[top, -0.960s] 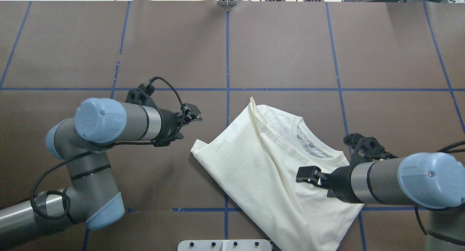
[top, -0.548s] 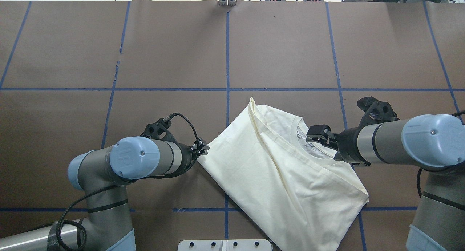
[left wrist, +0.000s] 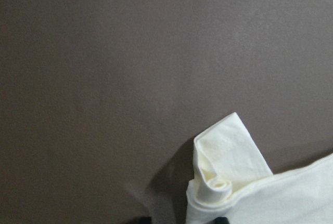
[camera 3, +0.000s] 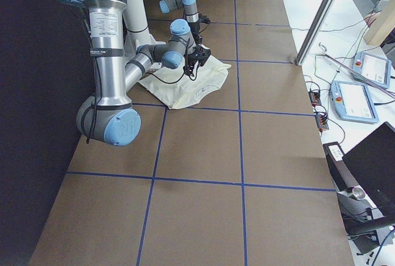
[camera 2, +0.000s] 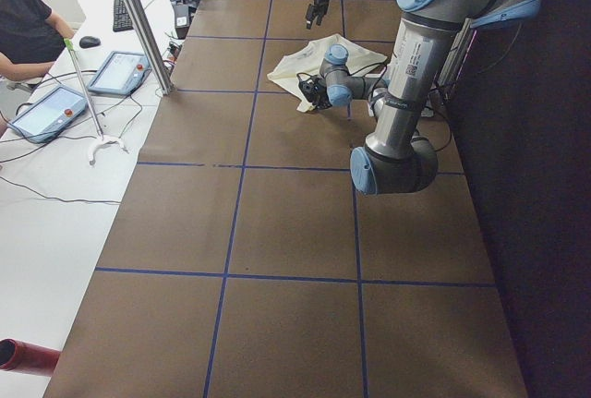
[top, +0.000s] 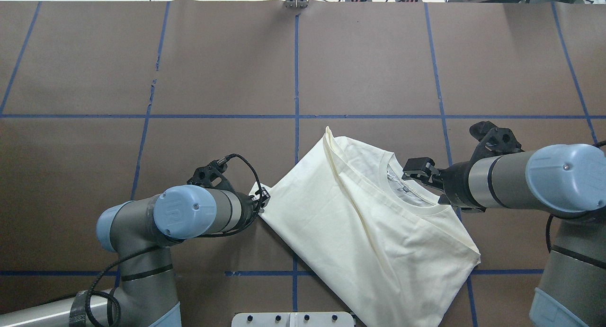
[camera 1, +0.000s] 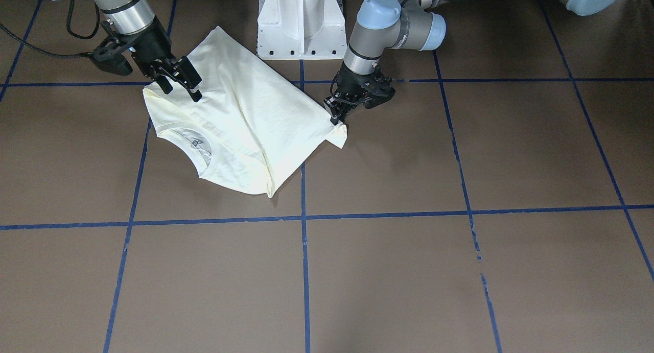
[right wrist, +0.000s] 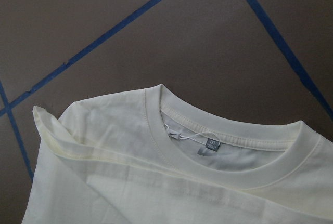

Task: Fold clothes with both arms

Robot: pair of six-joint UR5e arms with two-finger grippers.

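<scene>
Folding looks partway done: the cream T-shirt [top: 369,232] lies doubled and askew on the desk [top: 218,62], close to the robot's base. The left tool [top: 262,200] sits at the shirt's left corner [left wrist: 223,156], fingers drawn together on the curled cloth and seemingly pinching it. The right tool [camera 1: 180,87] hovers spread above the shoulder beside the neckline [right wrist: 229,180], gripping nothing. Next, I judge, it must stay up and open while the left arm alone works the cloth. Brown matte covering crossed by blue tape lines [top: 297,71] spans the desk. Beyond it, a white bench holds pendant screens [camera 2: 120,72], and a person [camera 2: 23,33] sits there.
</scene>
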